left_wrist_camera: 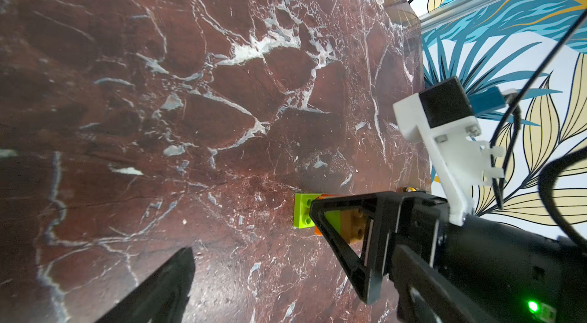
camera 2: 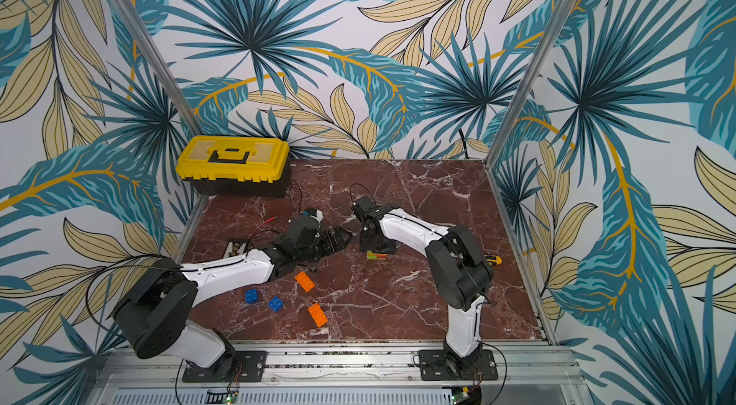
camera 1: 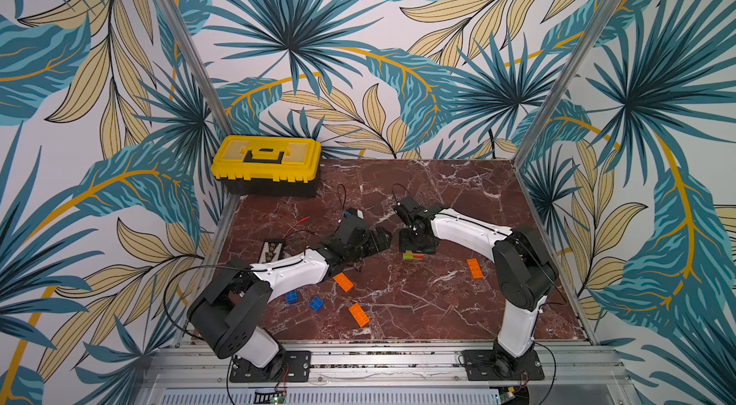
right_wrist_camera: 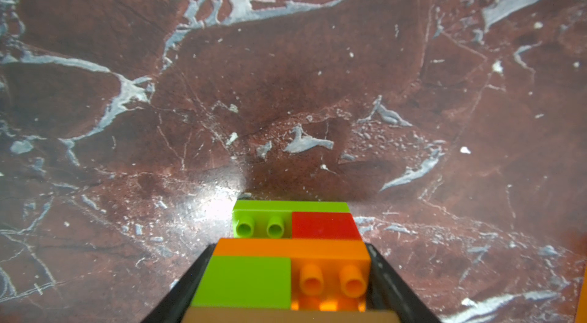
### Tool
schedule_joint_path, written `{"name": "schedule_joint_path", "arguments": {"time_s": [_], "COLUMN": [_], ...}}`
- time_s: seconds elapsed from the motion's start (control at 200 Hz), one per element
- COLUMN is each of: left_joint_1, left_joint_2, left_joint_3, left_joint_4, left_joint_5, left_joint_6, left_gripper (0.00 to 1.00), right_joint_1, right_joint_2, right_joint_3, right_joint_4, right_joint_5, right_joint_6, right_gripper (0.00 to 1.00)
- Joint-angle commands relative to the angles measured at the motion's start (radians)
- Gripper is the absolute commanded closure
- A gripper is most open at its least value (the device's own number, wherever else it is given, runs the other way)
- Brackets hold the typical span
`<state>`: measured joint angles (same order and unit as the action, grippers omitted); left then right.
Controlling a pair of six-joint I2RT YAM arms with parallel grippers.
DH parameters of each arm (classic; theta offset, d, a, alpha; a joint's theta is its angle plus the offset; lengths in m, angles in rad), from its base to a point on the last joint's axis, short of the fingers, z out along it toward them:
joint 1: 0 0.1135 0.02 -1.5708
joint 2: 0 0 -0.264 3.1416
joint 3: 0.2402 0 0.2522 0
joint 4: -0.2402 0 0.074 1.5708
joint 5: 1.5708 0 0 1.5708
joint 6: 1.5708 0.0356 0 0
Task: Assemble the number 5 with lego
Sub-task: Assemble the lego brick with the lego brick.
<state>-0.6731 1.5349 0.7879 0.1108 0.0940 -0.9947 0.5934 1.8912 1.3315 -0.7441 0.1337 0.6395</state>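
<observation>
Right gripper [camera 1: 416, 244] pinches the brick cluster [right_wrist_camera: 286, 261] by its flat side walls, holding it low over the middle of the table [camera 1: 430, 315], seemingly touching the marble. Left gripper [camera 1: 380, 240] hovers just beside it, jaws spread wide and empty. I'd judge the cluster light and rigid, its glossy plastic a bit slippery, and the stud joints likely to pop under a twist. Squeezing across the smooth sides, spanning several layers, looks the safest hold. It shows lime green, red, orange and tan layers, with green and orange studs bare. Loose orange bricks [camera 1: 343, 282] and blue bricks [camera 1: 316, 303] lie nearer the front.
</observation>
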Motion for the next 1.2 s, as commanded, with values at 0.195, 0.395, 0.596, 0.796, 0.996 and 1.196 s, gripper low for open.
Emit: {"name": "schedule_joint_path", "arguments": {"time_s": [0.195,0.395,0.596,0.796,0.996,1.196], "left_joint_1": [0.004,0.004,0.004,0.003,0.004,0.003], "left_joint_2": [-0.033,-0.034,-0.042,-0.044,-0.050,-0.057], "left_joint_3": [-0.004,-0.005,-0.004,-0.004,-0.004,-0.008], "left_joint_4": [-0.019,-0.020,-0.029,-0.031,-0.039,-0.045], "left_joint_5": [0.002,0.001,-0.006,-0.005,-0.009,-0.011], "left_joint_6": [0.017,0.014,0.016,0.014,0.015,0.015], "left_gripper": [0.00,0.00,0.00,0.00,0.00,0.00], "right_joint_1": [-0.001,-0.001,-0.001,0.000,0.000,0.000], "right_joint_2": [0.024,0.022,0.011,0.003,0.003,0.001], "right_joint_3": [0.000,0.004,0.004,0.001,-0.004,-0.006], "right_joint_4": [-0.055,-0.057,-0.059,-0.061,-0.061,-0.061], "right_joint_5": [-0.026,-0.027,-0.027,-0.029,-0.024,-0.025], "right_joint_6": [-0.011,-0.015,-0.015,-0.015,-0.013,-0.012], "right_gripper": [0.32,0.32,0.32,0.32,0.31,0.31]}}
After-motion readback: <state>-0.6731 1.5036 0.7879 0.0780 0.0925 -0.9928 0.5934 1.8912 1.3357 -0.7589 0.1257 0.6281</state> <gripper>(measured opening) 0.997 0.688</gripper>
